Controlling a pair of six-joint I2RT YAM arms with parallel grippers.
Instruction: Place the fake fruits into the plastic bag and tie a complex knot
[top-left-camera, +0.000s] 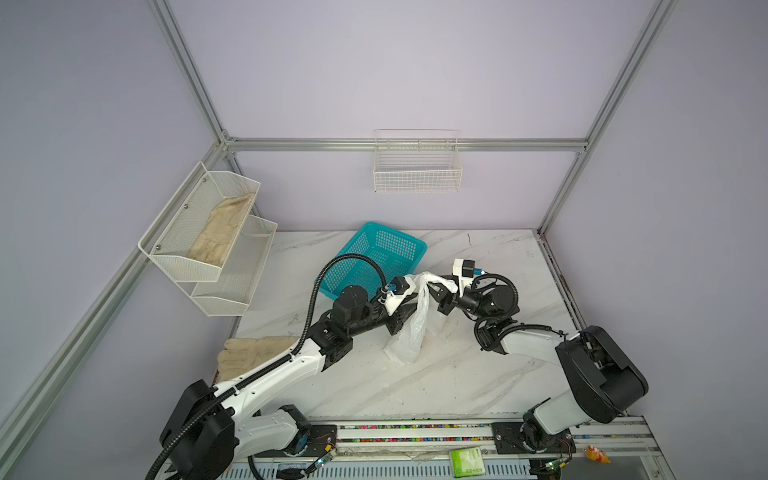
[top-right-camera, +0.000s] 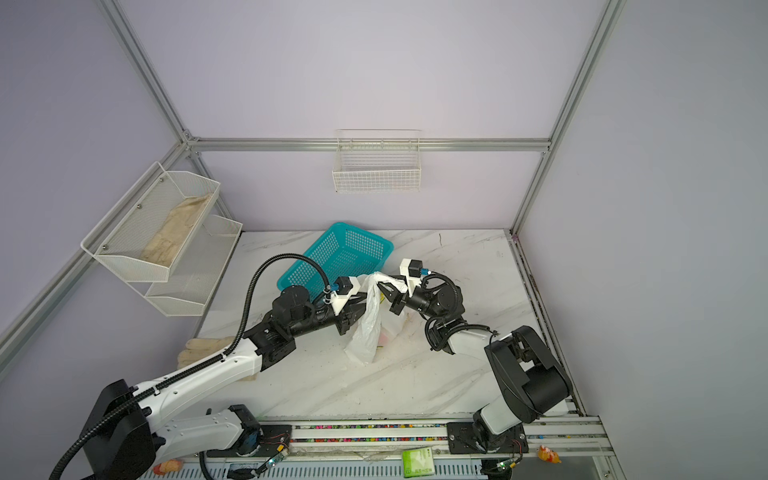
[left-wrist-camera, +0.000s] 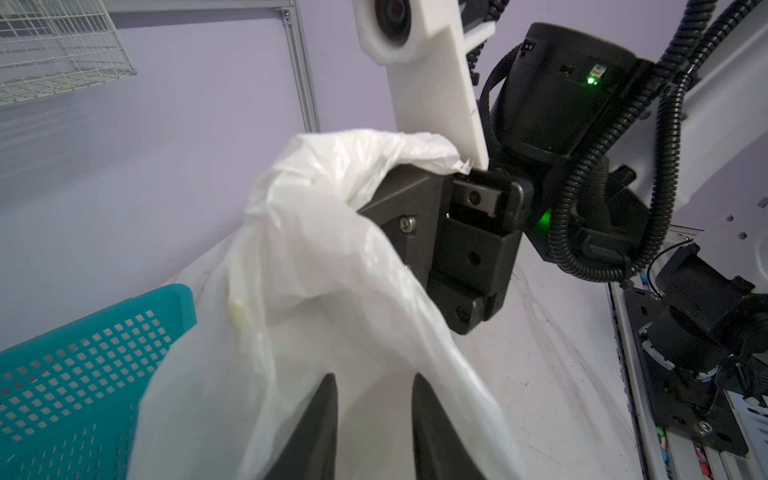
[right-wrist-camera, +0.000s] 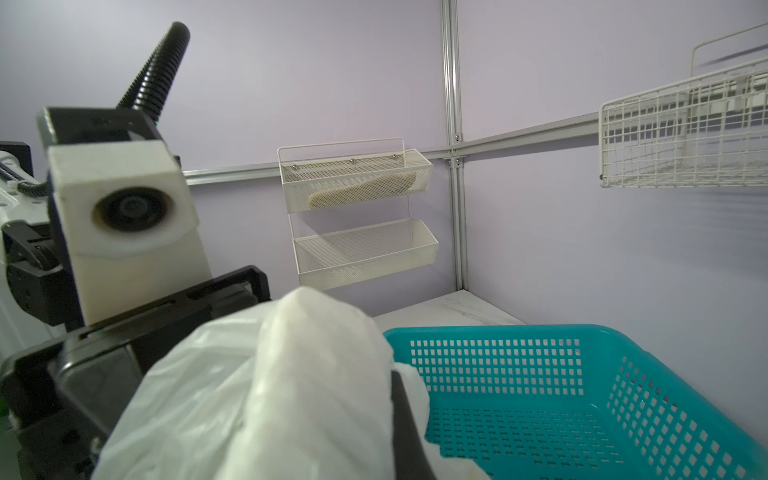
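Note:
The plastic bag (top-left-camera: 409, 332) (top-right-camera: 365, 332) hangs as a crumpled white column over the marble table, its bottom resting on the table. My right gripper (top-left-camera: 432, 289) (top-right-camera: 383, 286) is shut on the bag's gathered top, and film drapes over its dark finger (right-wrist-camera: 405, 415). My left gripper (top-left-camera: 409, 311) (top-right-camera: 359, 307) sits against the bag's left side, a little below the top. Its two fingers stand apart with bag film (left-wrist-camera: 311, 270) lying across the gap at the left gripper (left-wrist-camera: 374, 376). The fake fruits are hidden.
A teal basket (top-left-camera: 374, 257) (right-wrist-camera: 582, 395) lies tilted just behind the bag. Beige gloves (top-left-camera: 249, 353) lie at the table's left edge under my left arm. White mesh racks (top-left-camera: 208, 232) and a wire basket (top-left-camera: 417, 166) hang on the walls. A green packet (top-left-camera: 467, 461) lies by the front rail.

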